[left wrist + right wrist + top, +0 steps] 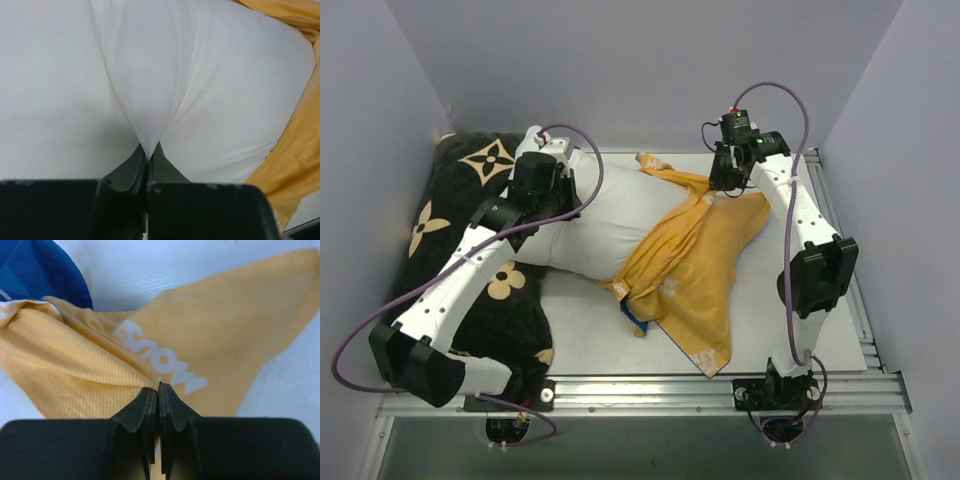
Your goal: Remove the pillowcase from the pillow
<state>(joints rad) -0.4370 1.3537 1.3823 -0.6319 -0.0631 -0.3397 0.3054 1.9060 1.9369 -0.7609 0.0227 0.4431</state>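
The pillowcase (695, 260) is lying mostly inside out, its orange-yellow side facing up. It is fanning from the right end of the pillow (610, 225) down toward the near edge of the counter (590, 330), and a sliver of its blue outside is peeking out at the lower left fold. How much of the pillow's end it is covering cannot be told. The plain white pillow is resting across the middle of the counter, its left end lying against a black pillow with tan flower marks (450, 230). The left tool (148, 150) is pressing together on a pinch of the white pillow's fabric, and creases are running up from its tips. The right tool (160, 387), at the far right of the counter, is pinching a fold of the orange-yellow cloth just beside white lettering (160, 360). In that wrist view the blue side is showing at the upper left.
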